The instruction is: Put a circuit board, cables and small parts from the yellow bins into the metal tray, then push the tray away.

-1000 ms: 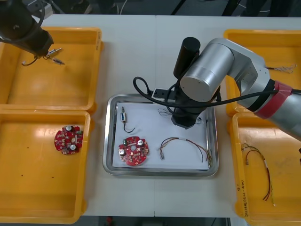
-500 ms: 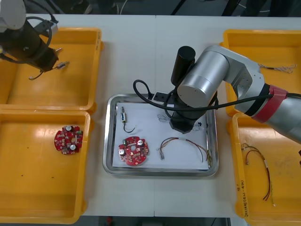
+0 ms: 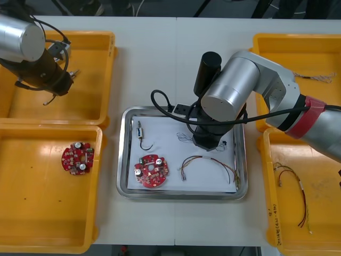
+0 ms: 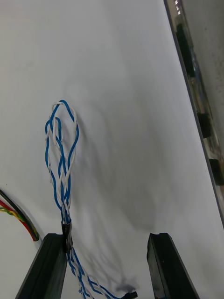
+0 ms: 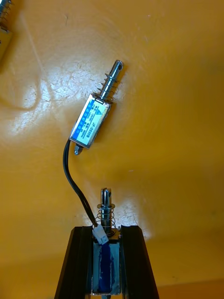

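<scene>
My right gripper (image 4: 107, 264) stands open low over the white inside of the metal tray (image 3: 123, 160). The twisted blue and white cable (image 4: 60, 154) lies loose on the tray floor against one finger (image 4: 46, 268). The tray also holds a round red circuit board (image 3: 151, 172), a red and yellow cable (image 3: 209, 161) and a small metal part (image 3: 140, 131) with a black lead. Over the far left yellow bin (image 3: 90, 109), my left gripper (image 5: 108, 233) is shut on a small metal part (image 5: 107, 210). Another small metal part (image 5: 95, 114) lies in the bin beyond the fingertips.
A second circuit board (image 3: 78, 158) lies in the near left bin (image 3: 32, 234). The near right bin (image 3: 272, 213) holds a red and yellow cable (image 3: 298, 197), and the far right bin (image 3: 261, 42) holds a thin cable (image 3: 321, 78). My right arm (image 3: 240, 80) hangs over the tray's far right part.
My right gripper has opened and let go of the blue and white cable in the tray. My left arm has moved nearer and a little right, carrying the small metal part.
</scene>
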Robot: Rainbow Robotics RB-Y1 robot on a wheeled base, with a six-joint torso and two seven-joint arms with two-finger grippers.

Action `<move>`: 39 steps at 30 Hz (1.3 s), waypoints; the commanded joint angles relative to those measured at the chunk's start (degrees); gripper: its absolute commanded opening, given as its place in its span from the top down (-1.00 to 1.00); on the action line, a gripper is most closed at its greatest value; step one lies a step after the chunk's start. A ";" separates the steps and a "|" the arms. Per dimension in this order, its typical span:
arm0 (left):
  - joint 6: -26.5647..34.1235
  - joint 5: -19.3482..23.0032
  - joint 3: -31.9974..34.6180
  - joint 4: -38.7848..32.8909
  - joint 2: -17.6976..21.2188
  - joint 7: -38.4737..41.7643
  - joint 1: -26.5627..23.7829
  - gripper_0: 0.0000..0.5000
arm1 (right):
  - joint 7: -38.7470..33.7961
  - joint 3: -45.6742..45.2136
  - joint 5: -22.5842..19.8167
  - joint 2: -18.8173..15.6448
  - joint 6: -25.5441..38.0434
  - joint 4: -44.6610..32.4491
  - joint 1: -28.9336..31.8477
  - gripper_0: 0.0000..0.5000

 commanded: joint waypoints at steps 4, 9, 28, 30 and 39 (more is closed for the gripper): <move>-3.22 0.42 -2.53 -1.81 2.55 6.59 1.98 1.00 | 0.27 -4.26 0.45 -1.04 -0.28 -1.03 -2.45 -1.00; -3.14 3.40 -2.62 -1.81 2.55 8.44 2.15 1.00 | 0.44 -4.53 0.72 -1.13 0.95 -1.03 -3.59 -1.00; 1.87 7.89 -4.37 -4.62 2.64 16.96 2.24 1.00 | 0.44 -4.44 -2.01 -2.89 3.49 -2.17 -4.56 -1.00; 3.72 7.97 -4.37 -7.00 2.91 18.89 2.24 1.00 | 0.53 -4.44 -2.10 -3.24 3.41 -2.44 -4.56 -1.00; 9.34 9.29 -2.27 -14.29 5.72 21.27 2.24 1.00 | 0.53 -4.09 -2.36 -3.50 3.58 -2.61 -4.56 0.90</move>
